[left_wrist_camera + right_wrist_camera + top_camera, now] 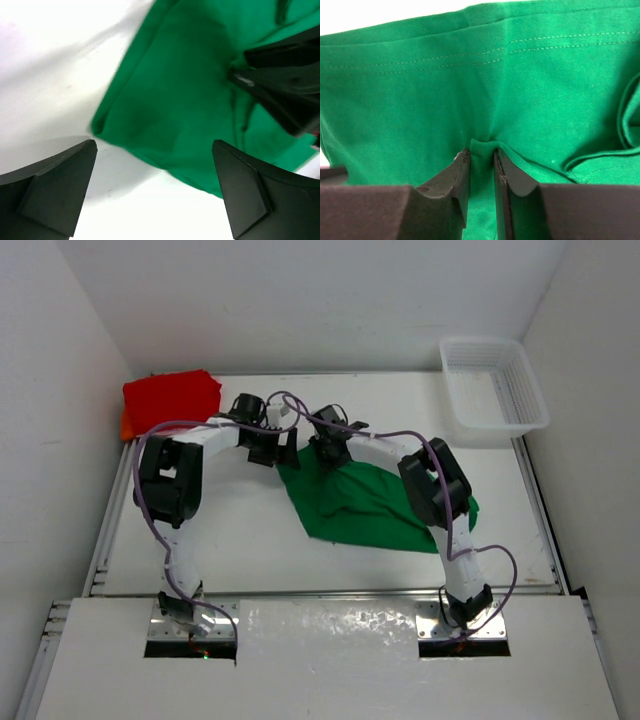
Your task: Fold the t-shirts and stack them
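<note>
A green t-shirt [365, 505] lies crumpled on the middle of the white table. My right gripper [481, 152] is shut on a raised ridge of its cloth [470, 85], near the shirt's far edge [325, 455]. My left gripper [154, 150] stands wide open just above the shirt's left corner [180, 90], holding nothing. In the top view it hovers close beside the right one [285, 452]. The right gripper's black fingers [280, 85] show in the left wrist view. A folded red t-shirt [170, 395] rests at the back left on an orange one [127, 425], of which only an edge shows.
A white mesh basket [495, 390] stands at the back right corner. Both arms arch over the table's middle, their cables looping above. White walls close in the table on the left, back and right.
</note>
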